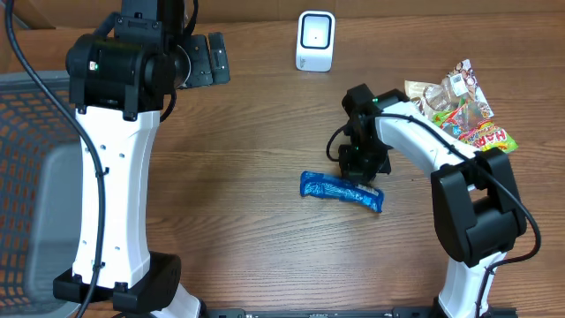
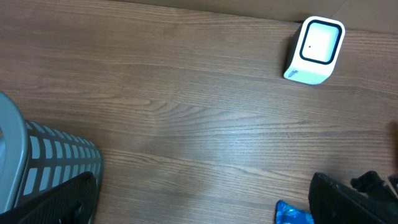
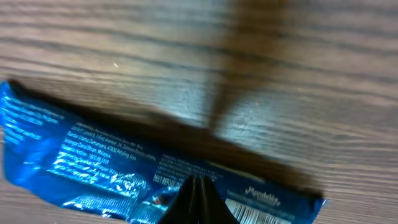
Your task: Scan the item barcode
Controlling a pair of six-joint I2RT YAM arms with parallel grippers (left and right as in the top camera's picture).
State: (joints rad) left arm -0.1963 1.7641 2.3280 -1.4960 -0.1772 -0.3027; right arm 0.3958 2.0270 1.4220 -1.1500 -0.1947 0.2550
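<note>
A blue snack packet (image 1: 340,190) lies flat on the wooden table, printed side up. My right gripper (image 1: 360,172) is down over its right half. In the right wrist view the black fingertips (image 3: 199,183) are pressed together, just above the blue packet (image 3: 112,162), with nothing between them. Its barcode (image 3: 261,214) shows just right of the tips. The white scanner (image 1: 315,41) stands at the back of the table. My left gripper (image 1: 207,60) hovers open at the back left, with nothing between its fingers (image 2: 68,199). A corner of the packet (image 2: 292,214) shows in the left wrist view.
A grey mesh basket (image 1: 26,177) fills the far left side. A bag of gummy sweets (image 1: 463,110) and other wrapped snacks lie at the right, behind the right arm. The scanner (image 2: 314,50) faces the table's middle.
</note>
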